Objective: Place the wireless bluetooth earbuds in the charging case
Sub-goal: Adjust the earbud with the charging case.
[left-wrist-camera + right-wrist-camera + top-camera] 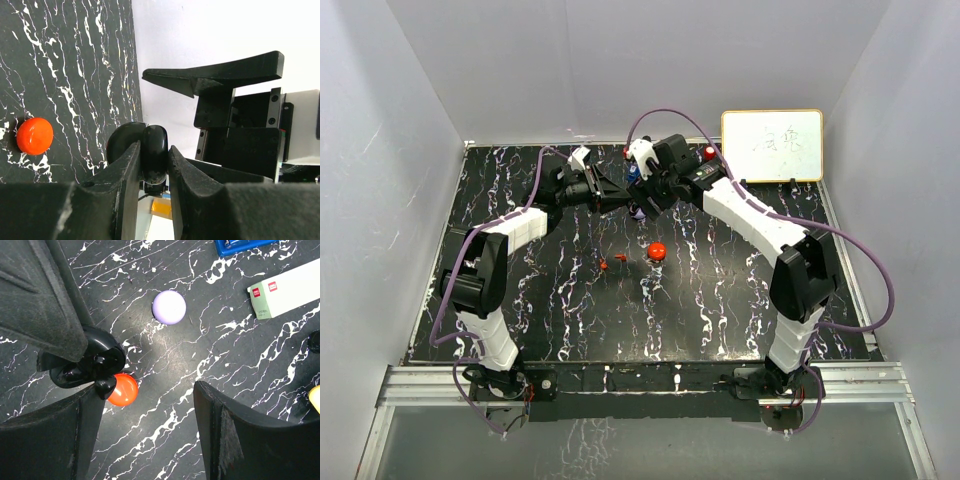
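My left gripper [154, 148] is shut on a glossy black charging case [155, 165], held above the table at the back middle [623, 192]. In the right wrist view the case [85, 365] sits at the left, with a small black knob at its lower edge. My right gripper [147, 390] is open and empty, right beside the case [646, 198]. Two tiny red earbuds [604, 265] [621, 258] lie on the black marbled table [720, 310] left of a round red puck [657, 250]. I see no dark earbuds.
The red puck shows in both wrist views [34, 135] [122, 389]. A lilac puck [169, 307], a blue item [240, 245], a white-green box [285, 290] and a yellow piece [315, 399] lie nearby. A whiteboard [772, 145] leans at the back right.
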Controlling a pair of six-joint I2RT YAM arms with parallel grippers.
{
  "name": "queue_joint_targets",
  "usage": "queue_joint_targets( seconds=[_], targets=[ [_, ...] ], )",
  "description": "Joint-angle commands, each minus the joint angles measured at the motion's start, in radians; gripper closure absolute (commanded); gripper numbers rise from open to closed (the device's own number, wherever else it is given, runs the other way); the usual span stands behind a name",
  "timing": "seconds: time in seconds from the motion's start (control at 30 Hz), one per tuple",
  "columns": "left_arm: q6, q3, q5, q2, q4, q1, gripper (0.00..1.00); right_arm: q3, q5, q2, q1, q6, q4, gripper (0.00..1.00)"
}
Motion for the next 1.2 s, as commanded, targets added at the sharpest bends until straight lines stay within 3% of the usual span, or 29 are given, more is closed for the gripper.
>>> queue_joint_targets(
  seconds=[0.0,0.6,0.83,1.17],
  targets=[
    [-0.009,-0.011,0.035,-0.052,0.019,0.004,1.00,0.022,-0.009,0.004,-0.010,0.006,0.057,0.32],
    [-0.006,-0.035,0.041,-0.069,0.017,0.002,1.00,0.020,-0.005,0.003,-0.021,0.009,0.076,0.32],
    [-0.024,-0.041,-0.011,-0.053,0.023,0.034,1.00,-0.031,0.091,-0.041,-0.049,0.089,0.141,0.31],
    [-0.472,-0.161,-0.104,0.070,0.667,0.055,1.00,-0.322,0.036,-0.171,-0.081,0.366,0.490,0.32]
  ],
)
